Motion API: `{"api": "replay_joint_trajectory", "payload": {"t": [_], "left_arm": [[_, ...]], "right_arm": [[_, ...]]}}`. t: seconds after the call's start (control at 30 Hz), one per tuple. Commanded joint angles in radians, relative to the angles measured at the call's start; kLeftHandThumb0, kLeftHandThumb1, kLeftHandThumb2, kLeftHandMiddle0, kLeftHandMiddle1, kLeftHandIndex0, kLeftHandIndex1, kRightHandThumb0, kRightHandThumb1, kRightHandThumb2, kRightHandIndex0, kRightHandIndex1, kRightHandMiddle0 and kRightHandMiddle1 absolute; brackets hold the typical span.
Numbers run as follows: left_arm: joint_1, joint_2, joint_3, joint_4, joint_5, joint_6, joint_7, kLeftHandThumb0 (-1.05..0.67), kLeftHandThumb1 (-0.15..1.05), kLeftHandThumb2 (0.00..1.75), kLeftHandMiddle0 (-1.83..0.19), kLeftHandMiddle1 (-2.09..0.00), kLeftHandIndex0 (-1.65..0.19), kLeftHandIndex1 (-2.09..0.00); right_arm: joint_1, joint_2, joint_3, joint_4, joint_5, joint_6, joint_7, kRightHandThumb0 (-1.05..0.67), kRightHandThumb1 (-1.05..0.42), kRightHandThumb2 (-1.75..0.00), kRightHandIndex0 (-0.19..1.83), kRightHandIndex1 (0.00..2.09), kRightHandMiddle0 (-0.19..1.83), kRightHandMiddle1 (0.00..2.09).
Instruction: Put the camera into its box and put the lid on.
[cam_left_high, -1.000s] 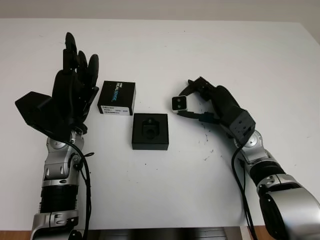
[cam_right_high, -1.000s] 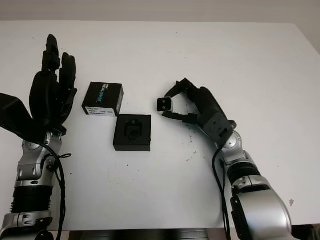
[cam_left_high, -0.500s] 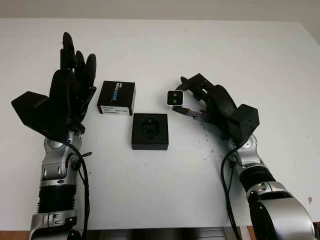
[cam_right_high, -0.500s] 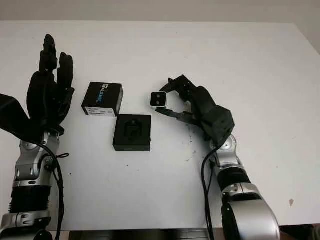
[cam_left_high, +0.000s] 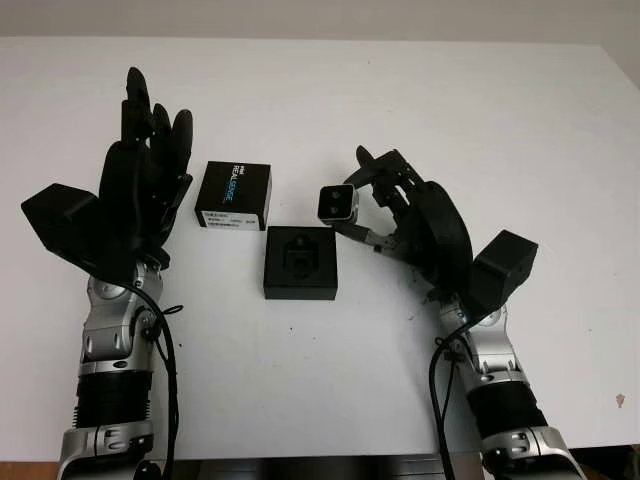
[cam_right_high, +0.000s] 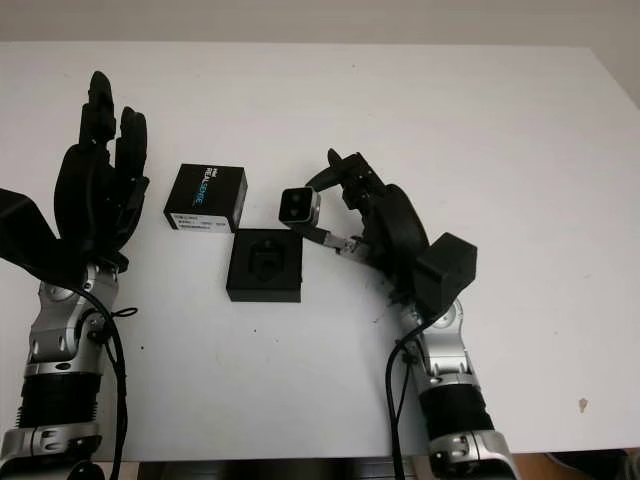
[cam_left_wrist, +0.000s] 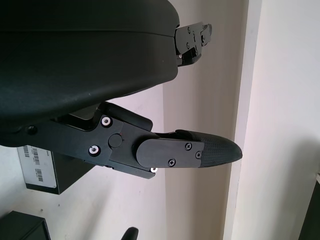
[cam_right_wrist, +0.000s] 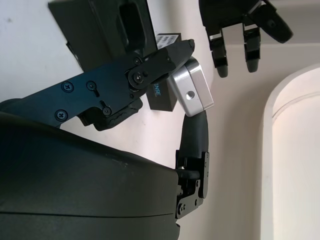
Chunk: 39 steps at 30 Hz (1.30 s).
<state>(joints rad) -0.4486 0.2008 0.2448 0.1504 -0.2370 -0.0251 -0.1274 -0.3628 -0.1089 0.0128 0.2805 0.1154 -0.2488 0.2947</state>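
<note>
A small silver camera (cam_left_high: 337, 203) with a dark front face is held above the table by my right hand (cam_left_high: 368, 205), whose fingers are shut on it. It hangs just up and right of the open black box (cam_left_high: 300, 263), which lies at the table's middle with a moulded recess showing. The black lid (cam_left_high: 234, 195), with white lettering and a label, lies flat just up and left of the box. The right wrist view shows the camera (cam_right_wrist: 192, 91) pinched between fingertips, with the box (cam_right_wrist: 107, 27) beyond. My left hand (cam_left_high: 150, 165) is open and raised at the left, beside the lid.
A white table (cam_left_high: 420, 90) stretches wide to the back and right. A few small dark specks (cam_left_high: 412, 316) mark the surface to the right of the box. The front edge of the table runs along the bottom of the picture.
My right hand has carried the camera leftward, from well right of the box to just above its upper right corner, and its wrist has swung forward. The left hand has stayed put.
</note>
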Motion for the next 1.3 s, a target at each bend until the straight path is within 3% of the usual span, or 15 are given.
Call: {"api": "replay_joint_trajectory", "payload": {"t": [0.0, 0.27, 0.53, 0.83, 1.27], "left_arm": [[0.008, 0.008, 0.006, -0.025, -0.007, 0.003, -0.005, -0.65, 1.05, 0.33, 0.19, 0.0, 0.19, 0.0], [0.001, 0.002, -0.006, -0.023, 0.012, 0.009, 0.012, -0.66, 1.05, 0.36, 0.19, 0.0, 0.19, 0.0], [-0.002, -0.003, -0.01, -0.021, 0.011, 0.005, 0.015, -0.65, 1.05, 0.35, 0.19, 0.0, 0.19, 0.0], [-0.008, 0.004, -0.016, -0.006, 0.034, 0.001, 0.019, -0.67, 1.05, 0.38, 0.19, 0.0, 0.19, 0.0], [-0.01, 0.002, -0.012, 0.002, 0.036, -0.001, 0.013, -0.68, 1.05, 0.36, 0.19, 0.0, 0.19, 0.0]], "right_arm": [[0.042, 0.012, 0.017, -0.081, -0.016, 0.037, -0.017, -0.39, -1.02, -0.06, -0.03, 0.02, 0.15, 1.81], [0.113, 0.041, 0.064, -0.181, -0.027, 0.135, -0.034, -0.42, -1.03, -0.06, -0.03, 0.04, 0.14, 1.85], [0.091, 0.073, 0.089, -0.122, -0.018, 0.148, -0.01, -0.36, -1.04, -0.06, -0.04, 0.04, 0.11, 1.9], [0.049, 0.116, 0.084, -0.059, 0.015, 0.203, 0.007, -0.38, -1.04, -0.06, -0.05, 0.04, 0.12, 1.92], [0.008, 0.14, 0.086, 0.012, 0.006, 0.187, 0.008, -0.39, -1.05, -0.06, -0.06, 0.05, 0.12, 1.91]]}}
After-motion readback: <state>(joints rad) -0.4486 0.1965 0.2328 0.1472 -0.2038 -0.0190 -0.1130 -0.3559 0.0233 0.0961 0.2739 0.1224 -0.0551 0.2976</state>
